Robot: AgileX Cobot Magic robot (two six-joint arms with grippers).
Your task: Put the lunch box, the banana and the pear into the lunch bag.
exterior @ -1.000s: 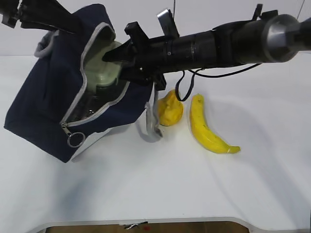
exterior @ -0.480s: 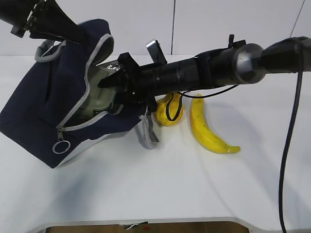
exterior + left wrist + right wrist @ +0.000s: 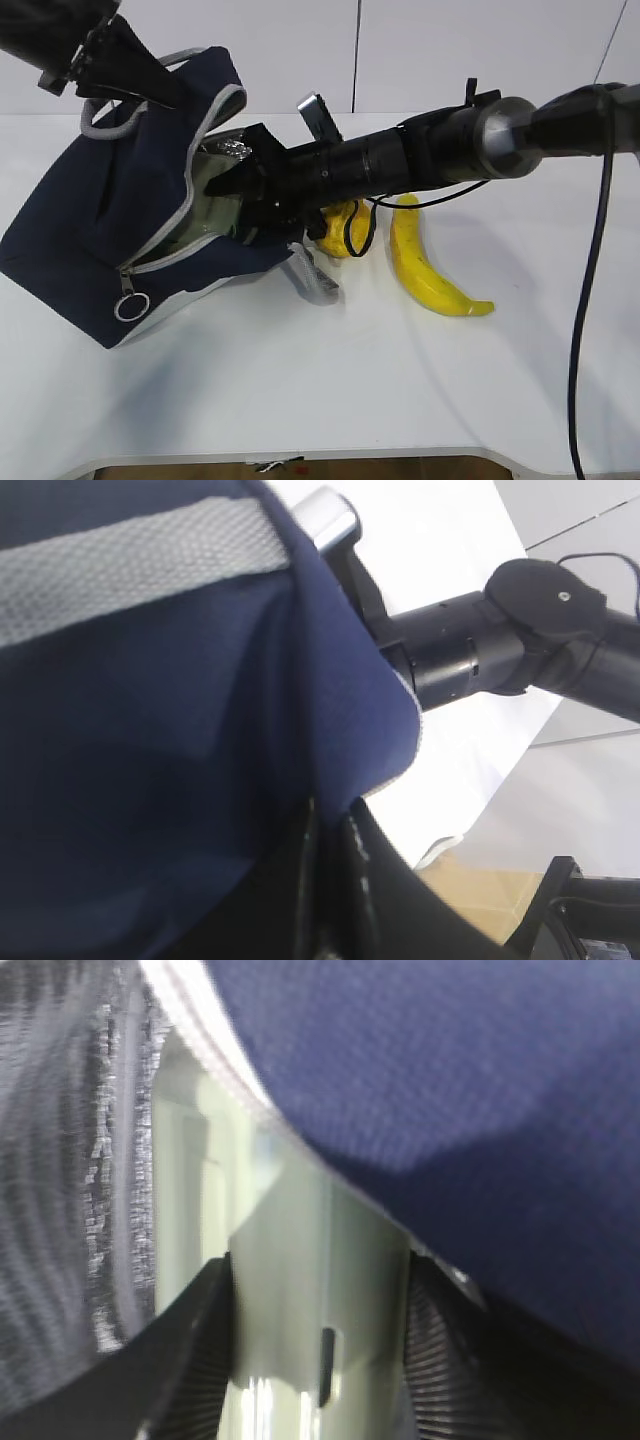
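- A big white table [image 3: 330, 390] is seen, with soft grey shadows on it.
- Its front edge is rounded, and a strip of brown is shown under it — maybe the floor.
- A pale grey wall [image 3: 420, 50] is seen behind the table.
- The wall is split by a thin dark line [image 3: 357, 55] running up and down.

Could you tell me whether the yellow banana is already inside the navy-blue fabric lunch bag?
No, the yellow banana lies on the white table, right of the navy-blue fabric lunch bag.
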